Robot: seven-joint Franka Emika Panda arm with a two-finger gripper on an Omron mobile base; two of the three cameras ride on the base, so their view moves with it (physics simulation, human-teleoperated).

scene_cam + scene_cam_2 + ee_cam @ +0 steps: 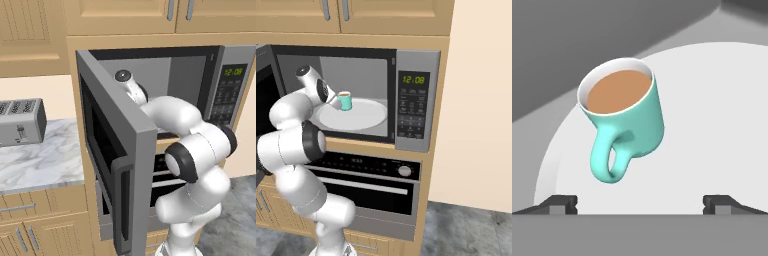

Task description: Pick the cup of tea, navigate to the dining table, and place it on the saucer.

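A: Where is the cup of tea [345, 101] right now?

B: Inside the open microwave [416, 100], standing on the round white turntable plate [363, 117], towards its left side as the right base view has it. It is upright, teal-green with a white inner rim and brown liquid up near the top.

A: And the gripper [641, 200]?

B: Reaching into the cavity, just short of the cup. In the hand view the two dark fingertips [561, 202] sit far apart at the bottom, one at each side, and the cup lies between and beyond them, not touched. So the jaws are spread wide and hold nothing.

A: Which way does the handle point?

B: Towards the camera on the hand (the mug looks tilted there, but that is the view's own roll). The handle loop faces the gap between the fingertips.

A: What else is around?

B: The microwave door [112, 145] hangs open to the left of the arm, with its grey edge facing the left base camera. Below the microwave is a built-in oven [371, 185]. Further left, a silver toaster [21, 121] stands on a marble counter [45, 160]. Wooden cabinets [356, 15] run above.
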